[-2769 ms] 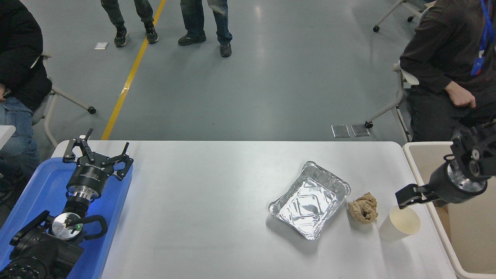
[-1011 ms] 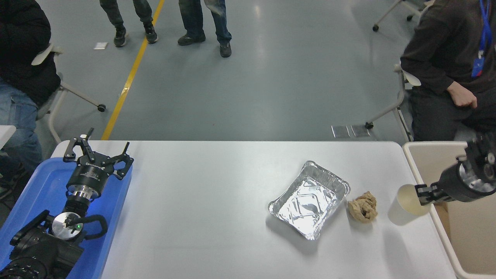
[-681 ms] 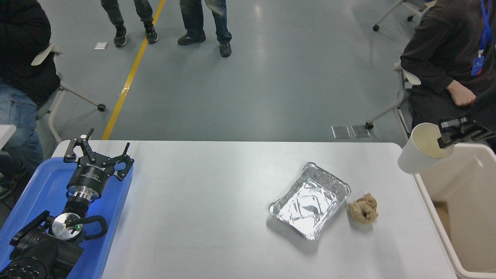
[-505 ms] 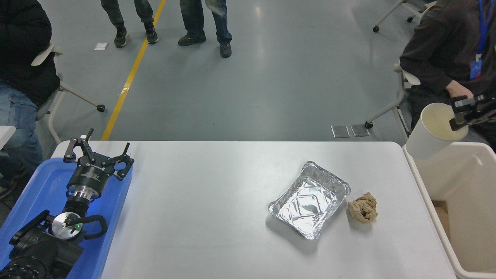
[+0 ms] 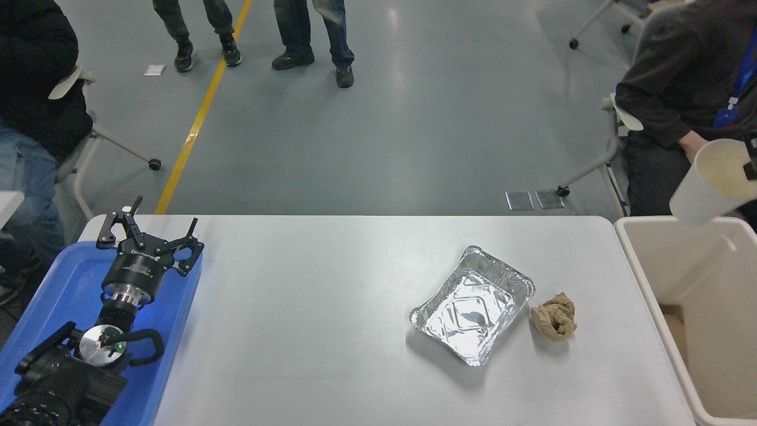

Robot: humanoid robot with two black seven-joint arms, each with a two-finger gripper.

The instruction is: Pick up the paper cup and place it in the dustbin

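The broad white rectangular tabletop (image 5: pixel 307 307) fills the lower half of the head view, with grey floor beyond its far edge. Off its right end stands the large cream rectangular plastic dustbin (image 5: pixel 636 248) with a thick rounded rim, its smooth inner walls open to view. At the tabletop's left end sits a blue plastic tray (image 5: pixel 65 284), and over it the left arm is parked at the lower left, its black left gripper (image 5: pixel 151 228) pointing away from the camera with the jaws spread apart and nothing between them.

Towards the right of the tabletop lies a shiny rectangular silver foil tray (image 5: pixel 471 305), turned at an angle. Just beside its right edge, apart from it by a narrow gap, lies a crumpled brown paper wad (image 5: pixel 554 316).

The small plain white tapered paper cup (image 5: pixel 707 186) is up in the air at the right edge of the picture, above the dustbin's far rim. It is tilted, its cream inside and rolled rim turned towards the camera and the right. Only a dark sliver of the right gripper (image 5: pixel 752 160) shows at the frame edge, touching the cup's rim; how its jaws stand cannot be made out.

A seated person in a dark top (image 5: pixel 674 77) is behind the cup.
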